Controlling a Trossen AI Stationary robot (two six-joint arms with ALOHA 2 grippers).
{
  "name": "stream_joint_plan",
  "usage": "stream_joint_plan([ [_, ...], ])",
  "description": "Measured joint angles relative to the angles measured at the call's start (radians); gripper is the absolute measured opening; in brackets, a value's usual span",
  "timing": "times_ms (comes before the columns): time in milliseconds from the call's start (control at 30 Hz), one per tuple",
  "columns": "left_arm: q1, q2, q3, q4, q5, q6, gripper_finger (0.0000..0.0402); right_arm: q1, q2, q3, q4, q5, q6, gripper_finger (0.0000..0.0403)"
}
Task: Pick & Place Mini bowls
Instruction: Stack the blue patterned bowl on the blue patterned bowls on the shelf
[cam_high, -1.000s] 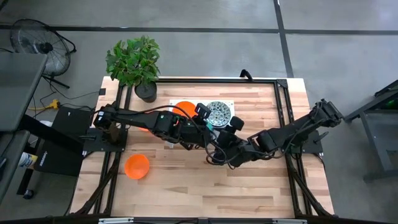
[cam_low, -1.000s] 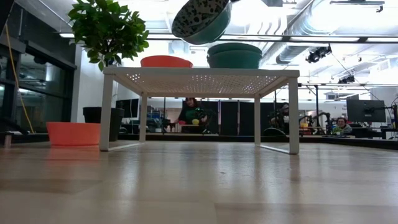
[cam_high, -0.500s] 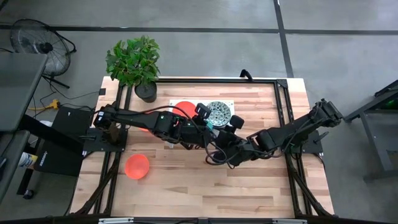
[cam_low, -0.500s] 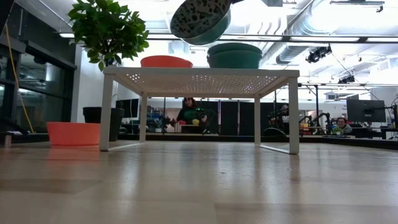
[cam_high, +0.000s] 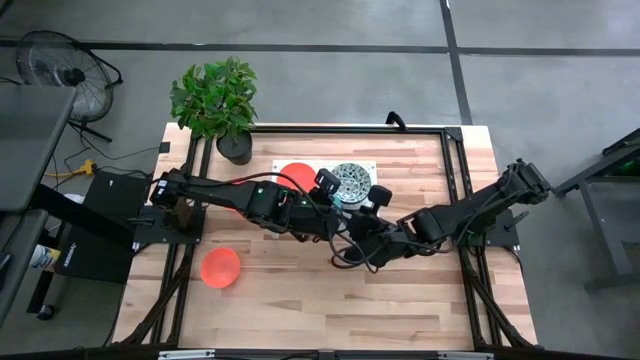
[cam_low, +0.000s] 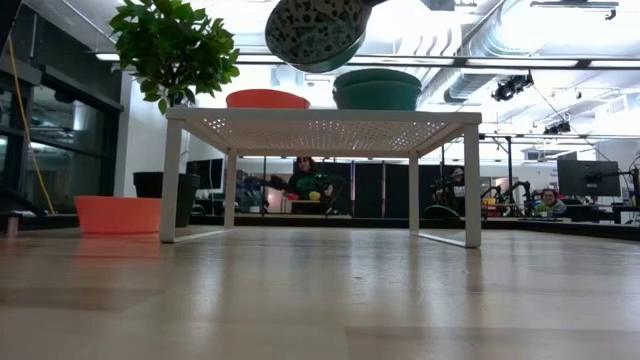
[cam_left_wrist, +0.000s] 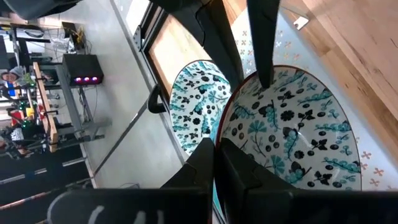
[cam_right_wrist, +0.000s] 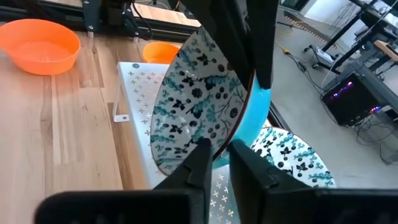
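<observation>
A speckled mini bowl (cam_low: 315, 30) hangs tilted in the air above the white rack (cam_low: 320, 122), in my two grippers. My left gripper (cam_left_wrist: 216, 146) is shut on one side of its rim. My right gripper (cam_right_wrist: 219, 146) is shut on the same side, close by. Both meet over the rack (cam_high: 300, 165), left gripper (cam_high: 328, 192) and right gripper (cam_high: 368, 205). A second speckled bowl (cam_high: 350, 180) and an orange bowl (cam_high: 293, 176) stand on the rack. Another orange bowl (cam_high: 220, 267) sits on the table, near left. My left gripper pinches the held bowl's rim (cam_left_wrist: 222, 127), one finger inside the bowl and one outside. The bowl is lifted clear of the rack and tilted, its hollow turned toward this wrist. My right gripper pinches the rim (cam_right_wrist: 227, 132) on the same side, one finger (cam_right_wrist: 196, 158) on the patterned inside and the other on the teal outside. It comes from the table's right, slanting down.
A potted plant (cam_high: 218, 100) in a black pot stands at the table's far left corner. In the low view a teal-sided bowl (cam_low: 377, 90) and an orange bowl (cam_low: 267, 98) sit on the rack under the held bowl. People sit in the room behind.
The held bowl has rolled a little in the grippers, so in the low view more of its speckled inside shows and it sits slightly farther left. Both arms have stayed in place.
</observation>
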Motion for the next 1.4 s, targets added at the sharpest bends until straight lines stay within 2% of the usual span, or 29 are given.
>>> stream_joint_plan([
  [167,0.000,0.000,0.000,-0.007,0.007,0.026,0.0000,-0.010,0.000,0.001,0.004,-0.036,-0.028,0.0003],
  [467,0.000,0.000,0.000,-0.007,0.007,0.025,0.0000,-0.018,0.000,0.001,0.010,-0.047,-0.028,0.0000],
  [633,0.000,0.000,0.000,-0.005,0.000,0.026,0.0000,-0.018,-0.003,0.001,0.015,-0.070,-0.007,0.0016],
  [733,0.000,0.000,0.000,-0.002,-0.001,0.026,0.0000,0.002,-0.003,0.000,0.015,-0.064,-0.048,0.0033],
  [867,-0.003,-0.001,0.002,0.020,0.010,0.021,0.0000,0.045,-0.024,-0.001,-0.006,-0.017,-0.120,0.0061],
  [1000,0.000,-0.004,0.003,0.036,0.049,0.017,0.0000,0.096,-0.088,-0.002,-0.057,0.074,-0.117,0.0083],
  [1100,0.011,-0.002,0.026,0.036,0.087,0.017,0.0000,0.130,-0.148,-0.001,-0.093,0.086,-0.062,0.0091],
  [1267,0.072,-0.002,0.118,0.036,0.187,0.015,0.0000,0.176,-0.245,-0.001,-0.258,-0.018,0.138,0.0094],
  [1400,0.169,-0.003,0.196,0.038,0.340,-0.001,0.0000,0.196,-0.306,-0.001,-0.422,-0.101,0.298,0.0094],
])
